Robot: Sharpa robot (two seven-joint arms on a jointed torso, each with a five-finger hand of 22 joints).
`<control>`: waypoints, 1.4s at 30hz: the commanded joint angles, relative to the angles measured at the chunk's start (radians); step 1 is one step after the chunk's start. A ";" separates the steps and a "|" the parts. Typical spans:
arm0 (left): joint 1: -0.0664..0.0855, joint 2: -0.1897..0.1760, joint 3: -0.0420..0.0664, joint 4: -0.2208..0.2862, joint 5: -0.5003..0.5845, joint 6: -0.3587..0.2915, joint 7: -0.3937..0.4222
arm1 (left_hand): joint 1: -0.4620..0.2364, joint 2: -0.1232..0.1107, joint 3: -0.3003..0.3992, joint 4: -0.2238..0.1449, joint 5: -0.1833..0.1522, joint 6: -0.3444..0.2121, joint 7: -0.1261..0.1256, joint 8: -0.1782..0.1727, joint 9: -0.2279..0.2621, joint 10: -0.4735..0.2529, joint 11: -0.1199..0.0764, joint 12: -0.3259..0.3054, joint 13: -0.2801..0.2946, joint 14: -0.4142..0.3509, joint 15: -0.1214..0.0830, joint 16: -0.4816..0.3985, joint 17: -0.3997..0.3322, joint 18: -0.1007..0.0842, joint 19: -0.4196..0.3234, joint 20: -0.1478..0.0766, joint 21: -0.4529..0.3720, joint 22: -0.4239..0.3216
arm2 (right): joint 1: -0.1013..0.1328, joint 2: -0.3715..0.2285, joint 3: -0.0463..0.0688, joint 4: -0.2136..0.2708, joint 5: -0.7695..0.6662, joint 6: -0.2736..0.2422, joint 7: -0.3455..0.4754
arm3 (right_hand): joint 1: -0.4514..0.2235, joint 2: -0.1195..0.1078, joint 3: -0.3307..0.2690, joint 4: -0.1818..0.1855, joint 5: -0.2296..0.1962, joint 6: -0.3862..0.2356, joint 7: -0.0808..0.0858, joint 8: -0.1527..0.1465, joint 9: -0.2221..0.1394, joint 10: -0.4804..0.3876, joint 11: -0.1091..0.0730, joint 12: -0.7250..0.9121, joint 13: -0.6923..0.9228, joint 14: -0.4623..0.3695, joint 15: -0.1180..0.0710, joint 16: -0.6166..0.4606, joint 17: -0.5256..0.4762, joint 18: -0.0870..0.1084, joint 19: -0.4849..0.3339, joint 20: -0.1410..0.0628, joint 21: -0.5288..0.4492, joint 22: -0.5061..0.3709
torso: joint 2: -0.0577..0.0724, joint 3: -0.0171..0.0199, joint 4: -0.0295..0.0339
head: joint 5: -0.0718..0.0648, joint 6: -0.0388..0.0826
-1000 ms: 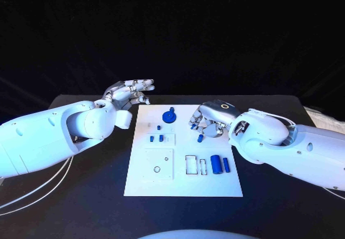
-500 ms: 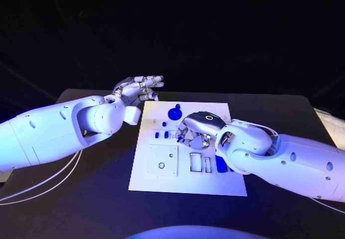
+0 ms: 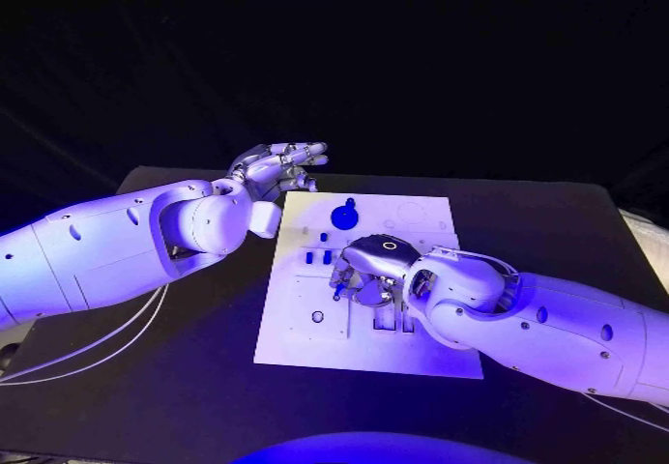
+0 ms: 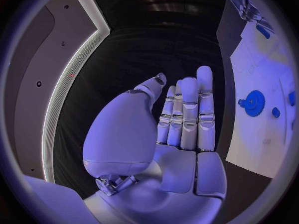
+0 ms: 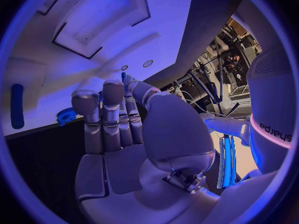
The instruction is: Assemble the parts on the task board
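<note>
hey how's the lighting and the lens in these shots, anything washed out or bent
Head view: violet-blue light tints the task board and both arms; the backdrop is black. Left wrist view: fisheye bends the board's edge, and the left hand is evenly lit with the blue gear still legible. Right wrist view: the board's recesses curve strongly, the board's face looks pale and washed out, and the right hand sits in softer shade.

1. Board [image 3: 419, 217]: white plate, flat on mid table, long side running away from the robot.
2. Gear [image 3: 344, 214]: blue, lying near the board's far end.
3. Pegs [image 3: 322, 237]: small, blue, just nearer than the gear.
4. Near left: raised square panel [image 3: 309, 314] with a hole.
</note>
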 commanded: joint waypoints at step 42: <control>0.000 0.003 0.001 0.004 0.004 0.019 -0.006 | 0.005 0.007 -0.013 0.004 -0.001 -0.010 0.004 0.001 -0.001 -0.013 0.002 0.008 0.002 -0.006 0.003 -0.004 -0.007 0.011 0.003 0.007 -0.007 -0.005 | -0.014 0.040 -0.011 -0.018 -0.109 0.068 -0.076 | -0.056 -0.049 -0.026 0.022 0.006 -0.086 0.037 -0.014 -0.017 -0.118 0.037 -0.013 -0.002 0.004 0.025 0.016 -0.005 -0.004 -0.036 0.024 -0.007 -0.037 | -0.002 -0.0006 0.0000 | 0.006 -0.016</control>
